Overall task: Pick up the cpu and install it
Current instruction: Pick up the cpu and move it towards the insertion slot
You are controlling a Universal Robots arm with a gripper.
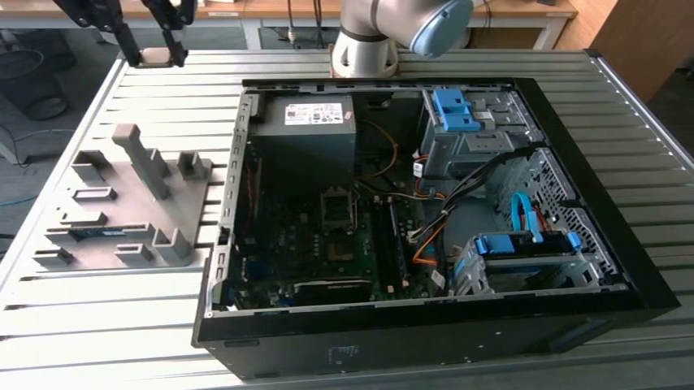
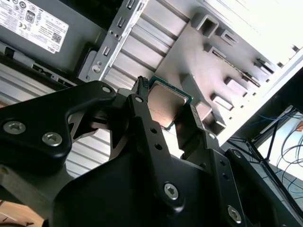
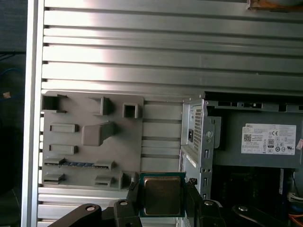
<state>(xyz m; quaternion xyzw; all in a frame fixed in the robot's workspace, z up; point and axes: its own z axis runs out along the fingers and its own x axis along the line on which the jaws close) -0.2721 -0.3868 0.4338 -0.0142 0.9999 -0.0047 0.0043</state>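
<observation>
CPU is pinched between the two black fingers of the gripper, in the upper left of the exterior view, above the slatted table, up-frame of the gray tray and left of the open computer case.

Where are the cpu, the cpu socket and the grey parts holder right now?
cpu (image 3: 162,195): first wrist view, centre of its metal lid.
cpu socket (image 1: 337,209): exterior view, middle of its rectangular frame.
grey parts holder (image 3: 128,151): first wrist view, bare flat part of its plate.
</observation>
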